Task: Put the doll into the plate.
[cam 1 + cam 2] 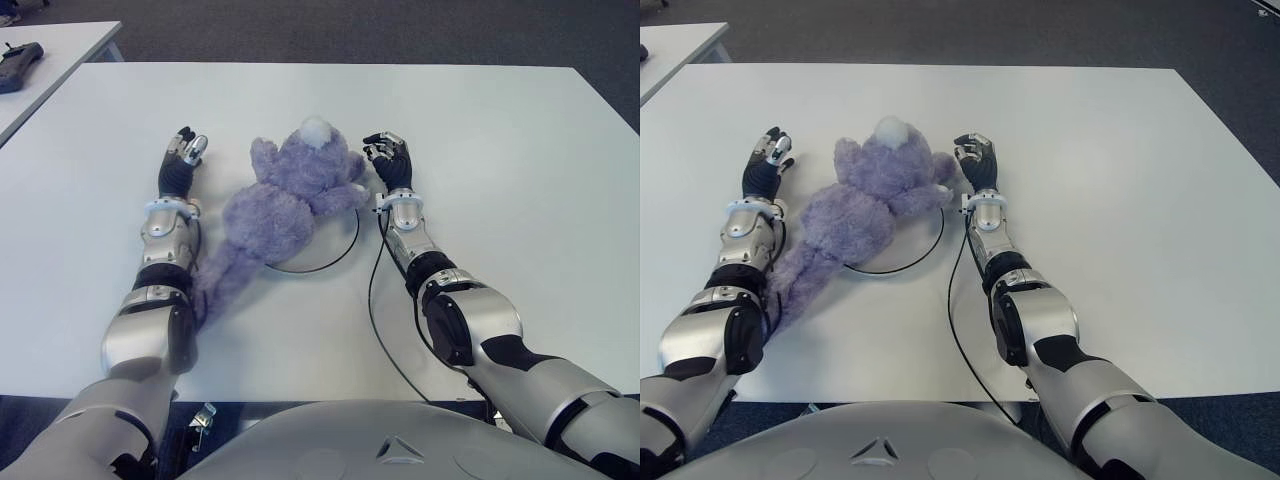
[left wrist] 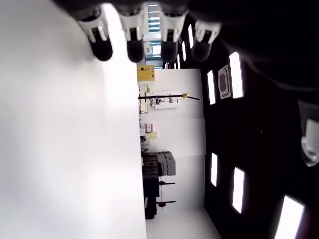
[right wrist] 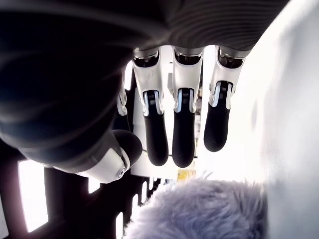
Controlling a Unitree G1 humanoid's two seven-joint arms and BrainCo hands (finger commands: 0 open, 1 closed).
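Purple plush doll [image 1: 290,195] lies partly across the plate [image 1: 345,245] on the white table [image 1: 500,150], ears trailing off. Right hand [image 1: 388,155], fingers loosely open, sits beside its feet; left hand [image 1: 183,155] is spread, empty. It looks soft, light and floppy; the body should be the best place to grip.

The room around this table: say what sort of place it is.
Probably an office or robotics lab. The plain white table stands on grey carpet, a second white table is at the left, and the left wrist view shows ceiling light panels and stacked equipment.
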